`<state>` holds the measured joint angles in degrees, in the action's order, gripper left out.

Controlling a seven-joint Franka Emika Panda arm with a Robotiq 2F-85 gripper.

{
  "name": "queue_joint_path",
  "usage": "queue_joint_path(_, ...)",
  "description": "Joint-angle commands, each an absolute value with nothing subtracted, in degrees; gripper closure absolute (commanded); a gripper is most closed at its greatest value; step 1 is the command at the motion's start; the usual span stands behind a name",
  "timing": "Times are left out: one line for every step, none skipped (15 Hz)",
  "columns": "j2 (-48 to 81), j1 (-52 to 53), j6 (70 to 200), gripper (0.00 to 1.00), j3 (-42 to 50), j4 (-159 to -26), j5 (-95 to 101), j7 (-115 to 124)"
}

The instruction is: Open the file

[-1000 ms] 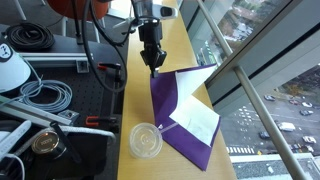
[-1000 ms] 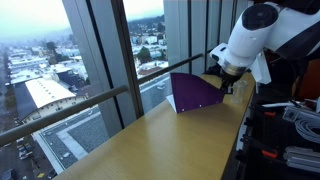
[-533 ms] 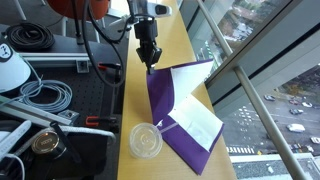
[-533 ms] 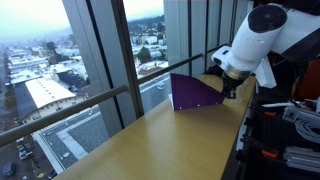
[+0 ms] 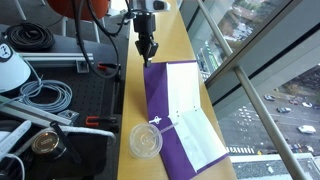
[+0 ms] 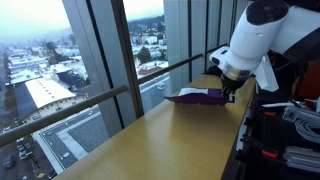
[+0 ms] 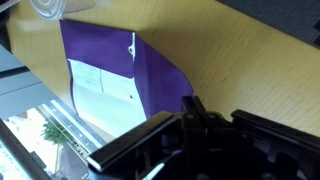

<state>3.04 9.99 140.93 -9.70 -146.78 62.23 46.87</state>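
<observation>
The purple file (image 5: 158, 98) lies spread open on the wooden table (image 5: 178, 35), with white sheets (image 5: 190, 105) showing on its right half. My gripper (image 5: 147, 60) is at the far corner of the purple cover, fingers shut and pinching that corner. In an exterior view the cover (image 6: 200, 96) hangs low, just above the table, under the gripper (image 6: 228, 97). In the wrist view the closed fingertips (image 7: 190, 103) meet the edge of the purple cover (image 7: 100, 45), with white sheets (image 7: 95, 85) beyond.
A clear round cup rests at the near corner of the file. A black bench with cables (image 5: 45, 95) and tools lies beside the table. A window wall with a railing (image 5: 235, 60) bounds the table's other side.
The gripper has moved away along the table with the cover corner. The cover swung from standing upright to nearly flat, laying the file open and baring the white sheets.
</observation>
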Motion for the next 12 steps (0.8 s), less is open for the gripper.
queue_joint_path(4.21,9.81,141.85,1.0,-9.44,-144.65,60.18,45.38)
queue_joint_path(4.28,9.8,141.87,1.0,-9.42,-144.27,59.95,45.33)
queue_joint_path(4.33,9.79,141.9,1.0,-9.41,-143.94,59.72,45.2)
queue_joint_path(4.38,9.8,141.92,1.0,-9.4,-143.67,59.61,45.16)
queue_joint_path(4.43,9.79,141.91,1.0,-9.38,-143.5,59.58,45.19)
queue_joint_path(4.5,9.77,141.74,0.93,-9.34,-143.33,59.46,45.5)
queue_joint_path(4.51,9.77,141.66,0.72,-9.33,-143.36,59.27,45.26)
queue_joint_path(4.41,9.76,141.78,0.69,-9.31,-143.47,59.23,45.31)
queue_joint_path(4.28,9.72,141.96,0.68,-9.31,-143.67,58.81,44.9)
queue_joint_path(4.24,9.7,142.0,0.62,-9.3,-143.74,58.53,44.75)
queue_joint_path(4.22,9.63,142.05,0.56,-9.25,-143.64,57.84,44.48)
queue_joint_path(4.11,9.57,142.03,0.48,-9.22,-143.54,56.72,43.94)
